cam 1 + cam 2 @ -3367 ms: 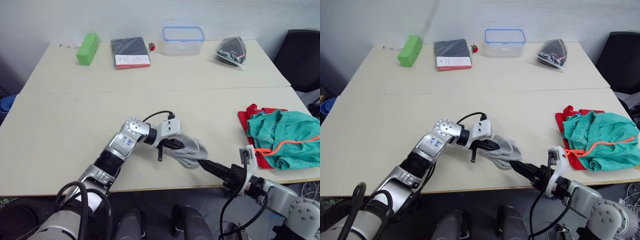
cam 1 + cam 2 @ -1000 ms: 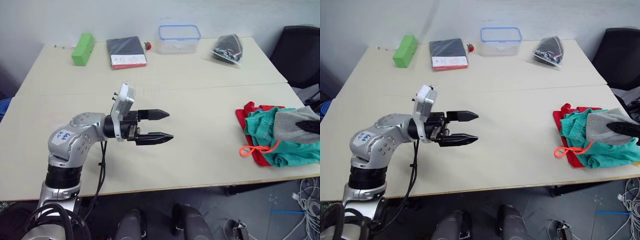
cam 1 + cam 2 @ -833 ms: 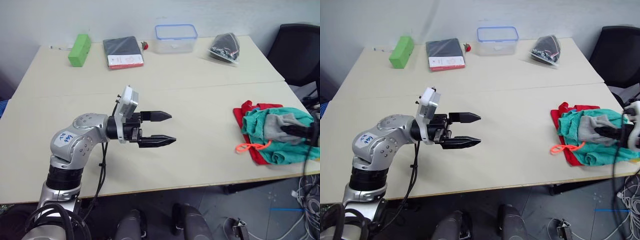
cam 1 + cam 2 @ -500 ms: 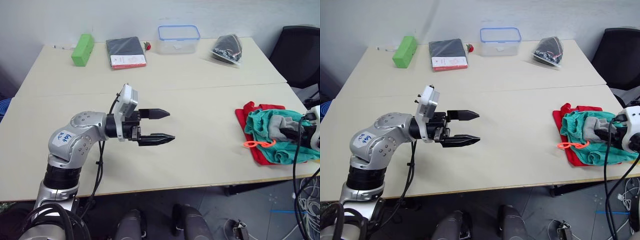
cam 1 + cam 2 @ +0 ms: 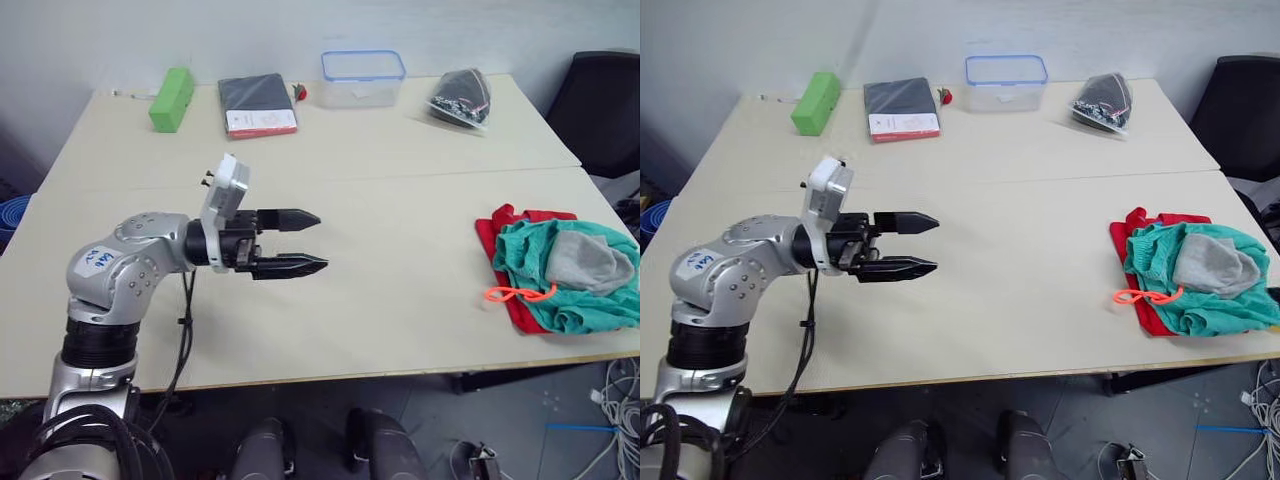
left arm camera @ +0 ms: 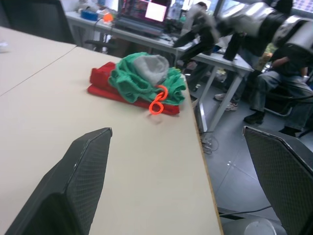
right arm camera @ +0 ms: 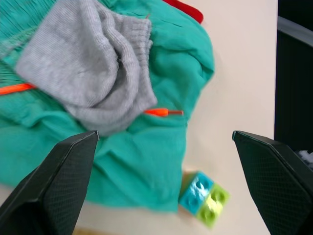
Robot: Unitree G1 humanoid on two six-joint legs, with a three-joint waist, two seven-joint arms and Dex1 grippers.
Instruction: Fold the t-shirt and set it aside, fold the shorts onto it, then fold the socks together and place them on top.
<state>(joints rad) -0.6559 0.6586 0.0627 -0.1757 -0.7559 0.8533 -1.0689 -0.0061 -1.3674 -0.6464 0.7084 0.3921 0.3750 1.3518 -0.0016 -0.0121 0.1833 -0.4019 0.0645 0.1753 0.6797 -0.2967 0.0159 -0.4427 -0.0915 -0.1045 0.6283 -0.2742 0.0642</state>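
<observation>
The socks (image 5: pixel 1211 263) lie on the shorts (image 5: pixel 1200 296), apparently atop the t-shirt (image 5: pixel 1135 246), at the table's (image 5: pixel 1040 200) right edge.

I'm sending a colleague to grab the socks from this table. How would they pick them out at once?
Go to the clothes pile at the table's right front edge. The red t-shirt lies at the bottom, the teal-green shorts on it, and the socks on top: a small light grey knit bundle, the only grey piece.

Office or lab room: two pale tables (image 5: pixel 400 270) pushed together, black office chair (image 5: pixel 600 110) just beside them, laptop (image 6: pixel 144 14) on desk beyond tables, cables on grey floor (image 5: pixel 590 420).
</observation>
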